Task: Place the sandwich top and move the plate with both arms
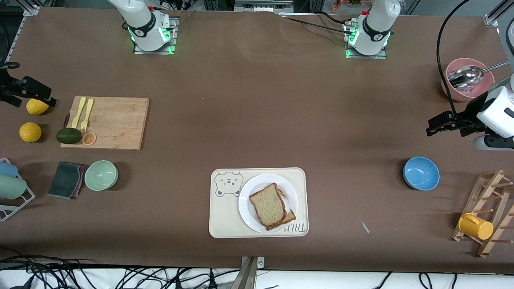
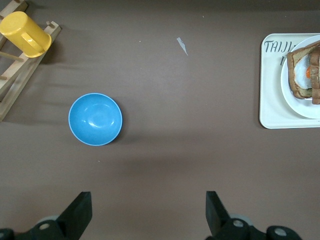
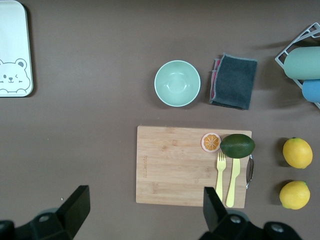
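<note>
The sandwich top (image 1: 268, 208), a plain brown slice, lies on a second slice on the white plate (image 1: 245, 200). The left wrist view shows that lower slice bearing a fried egg (image 2: 302, 75) on the plate (image 2: 295, 100). The plate rests on a cream bear-printed tray (image 1: 225, 218). My left gripper (image 1: 435, 125) hangs open and empty over bare table at the left arm's end, above the blue bowl (image 1: 421, 173). It shows open in its wrist view (image 2: 148, 200). My right gripper (image 1: 42, 96) hangs open and empty at the right arm's end, over a lemon (image 1: 37, 106). Its wrist view (image 3: 145, 196) also shows it open.
A cutting board (image 1: 116, 122) holds a fork, a knife, an avocado and an orange slice. A green bowl (image 1: 101, 175) and a dark cloth (image 1: 66, 179) lie nearer the camera. At the left arm's end are a pink bowl with a spoon (image 1: 468, 82) and a wooden rack with a yellow mug (image 1: 476, 226).
</note>
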